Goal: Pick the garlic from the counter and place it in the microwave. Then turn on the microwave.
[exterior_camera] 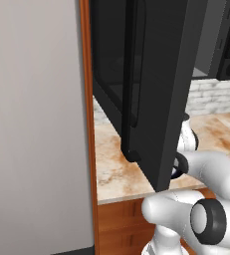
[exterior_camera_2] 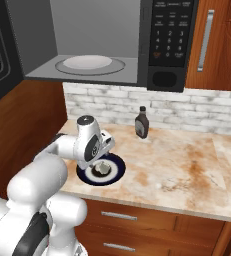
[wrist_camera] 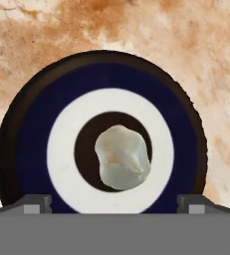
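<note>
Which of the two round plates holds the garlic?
The dark blue plate with a white ring on the counter; the garlic sits at its centre. The white microwave plate is bare.

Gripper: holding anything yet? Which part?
Nothing held. The gripper is open above the garlic, which sits on the plate, fingertips on either side.

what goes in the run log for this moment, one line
phase: pre-grasp | gripper: open above garlic | garlic: on plate, on counter | microwave: door open
</note>
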{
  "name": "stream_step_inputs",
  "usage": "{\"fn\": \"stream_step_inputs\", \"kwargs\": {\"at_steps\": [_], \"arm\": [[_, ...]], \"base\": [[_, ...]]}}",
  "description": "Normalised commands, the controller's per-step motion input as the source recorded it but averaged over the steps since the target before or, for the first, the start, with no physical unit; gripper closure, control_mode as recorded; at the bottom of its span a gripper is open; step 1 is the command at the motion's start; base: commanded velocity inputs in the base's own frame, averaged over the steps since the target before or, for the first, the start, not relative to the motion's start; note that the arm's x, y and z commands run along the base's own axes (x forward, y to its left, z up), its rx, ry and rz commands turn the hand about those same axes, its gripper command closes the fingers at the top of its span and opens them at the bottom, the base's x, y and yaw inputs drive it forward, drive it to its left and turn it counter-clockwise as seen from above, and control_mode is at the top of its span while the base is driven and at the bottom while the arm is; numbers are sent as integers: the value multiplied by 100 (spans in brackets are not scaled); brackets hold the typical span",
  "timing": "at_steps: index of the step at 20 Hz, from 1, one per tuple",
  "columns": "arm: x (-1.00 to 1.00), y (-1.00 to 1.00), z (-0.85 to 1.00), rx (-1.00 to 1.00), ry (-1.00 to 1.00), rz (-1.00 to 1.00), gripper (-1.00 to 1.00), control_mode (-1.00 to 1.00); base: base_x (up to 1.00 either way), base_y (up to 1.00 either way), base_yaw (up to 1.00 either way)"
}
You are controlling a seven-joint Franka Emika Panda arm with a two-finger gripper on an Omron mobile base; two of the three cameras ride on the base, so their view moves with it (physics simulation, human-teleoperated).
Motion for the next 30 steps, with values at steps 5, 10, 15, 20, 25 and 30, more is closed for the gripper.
{"fn": "stream_step_inputs", "kwargs": {"at_steps": [5,10,15,20,25,30], "arm": [[14,0,-15,-1,3,0,-100,-100],[10,0,-16,0,5,0,-100,-100],[11,0,-17,0,5,0,-100,-100],[13,0,-16,0,4,0,-100,-100],[10,-3,-17,0,1,0,-100,-100],[8,-6,-18,0,1,1,-100,-100]], "base": [[0,0,0],[0,0,0],[0,0,0],[0,0,0],[0,0,0],[0,0,0]]}}
